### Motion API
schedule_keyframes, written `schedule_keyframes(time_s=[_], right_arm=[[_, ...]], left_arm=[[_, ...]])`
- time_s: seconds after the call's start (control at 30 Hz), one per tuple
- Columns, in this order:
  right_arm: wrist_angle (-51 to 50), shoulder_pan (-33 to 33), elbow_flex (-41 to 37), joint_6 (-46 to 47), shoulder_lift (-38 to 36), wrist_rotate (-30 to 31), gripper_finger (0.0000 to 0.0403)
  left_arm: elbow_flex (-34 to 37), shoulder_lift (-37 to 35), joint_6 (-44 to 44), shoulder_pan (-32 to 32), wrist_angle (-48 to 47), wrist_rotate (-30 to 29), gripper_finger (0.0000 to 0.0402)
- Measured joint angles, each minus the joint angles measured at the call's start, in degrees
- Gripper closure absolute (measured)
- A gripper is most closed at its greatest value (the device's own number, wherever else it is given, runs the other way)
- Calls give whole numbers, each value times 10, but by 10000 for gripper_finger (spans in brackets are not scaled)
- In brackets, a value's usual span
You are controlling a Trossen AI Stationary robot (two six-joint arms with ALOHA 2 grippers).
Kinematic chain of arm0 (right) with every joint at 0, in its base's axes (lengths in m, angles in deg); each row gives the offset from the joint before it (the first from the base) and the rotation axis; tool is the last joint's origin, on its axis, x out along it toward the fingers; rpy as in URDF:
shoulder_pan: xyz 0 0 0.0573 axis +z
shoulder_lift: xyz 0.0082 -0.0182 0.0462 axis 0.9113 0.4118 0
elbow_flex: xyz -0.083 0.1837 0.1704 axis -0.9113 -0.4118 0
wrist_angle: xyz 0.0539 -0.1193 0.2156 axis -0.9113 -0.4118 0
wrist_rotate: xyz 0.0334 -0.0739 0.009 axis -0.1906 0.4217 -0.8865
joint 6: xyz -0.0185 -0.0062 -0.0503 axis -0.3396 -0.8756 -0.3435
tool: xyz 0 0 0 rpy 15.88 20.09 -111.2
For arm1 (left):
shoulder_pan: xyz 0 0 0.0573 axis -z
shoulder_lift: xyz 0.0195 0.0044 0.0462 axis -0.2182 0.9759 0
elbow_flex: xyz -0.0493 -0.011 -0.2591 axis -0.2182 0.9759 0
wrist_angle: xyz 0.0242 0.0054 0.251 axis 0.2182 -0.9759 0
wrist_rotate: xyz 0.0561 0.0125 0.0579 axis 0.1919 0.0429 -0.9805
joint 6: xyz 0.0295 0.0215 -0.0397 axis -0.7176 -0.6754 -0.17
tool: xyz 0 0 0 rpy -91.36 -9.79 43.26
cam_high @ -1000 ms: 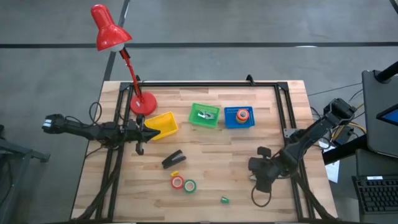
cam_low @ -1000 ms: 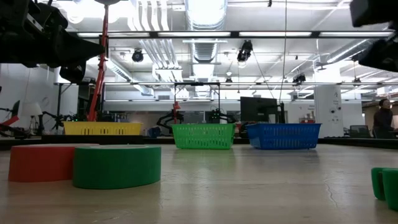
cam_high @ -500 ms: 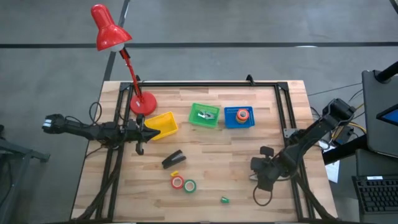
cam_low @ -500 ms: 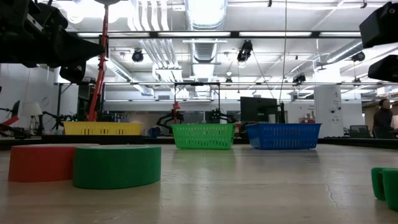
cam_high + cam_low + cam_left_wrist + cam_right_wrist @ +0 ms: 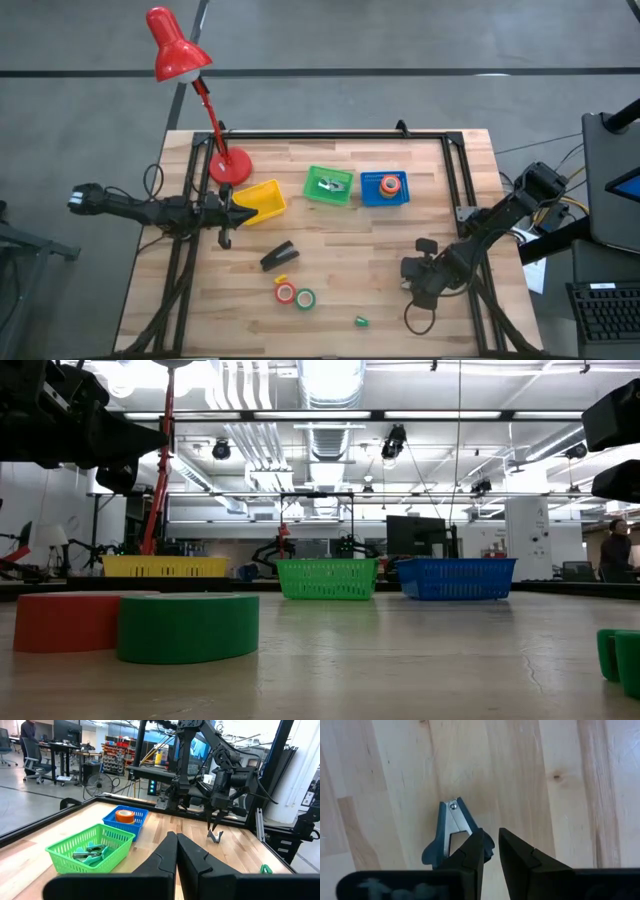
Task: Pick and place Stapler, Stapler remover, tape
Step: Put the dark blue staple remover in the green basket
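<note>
Right pincer (image 5: 491,851) nearly closed, gripping nothing, fingertip over stapler remover (image 5: 454,834) on the bench (image 5: 395,780). Off-centre: closing may push it aside. Left pincer (image 5: 176,851) closed, empty.

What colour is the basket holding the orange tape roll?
Blue basket, clearest in the left wrist view.

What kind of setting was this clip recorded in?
Most likely a robotics lab or workshop: the wooden table sits in a large hall with exposed ceiling ducts, desks with monitors beyond, and another robot rig in the background.
</note>
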State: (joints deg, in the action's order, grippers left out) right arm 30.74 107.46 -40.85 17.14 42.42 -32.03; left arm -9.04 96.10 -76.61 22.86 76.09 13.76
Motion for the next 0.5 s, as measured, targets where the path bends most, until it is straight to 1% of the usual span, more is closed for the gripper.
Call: schedule_keyframes(time_s=[0.5], right_arm=[[9, 2, -9, 2, 0, -10, 350]], left_arm=[[0, 0, 0, 0, 0, 0, 392]])
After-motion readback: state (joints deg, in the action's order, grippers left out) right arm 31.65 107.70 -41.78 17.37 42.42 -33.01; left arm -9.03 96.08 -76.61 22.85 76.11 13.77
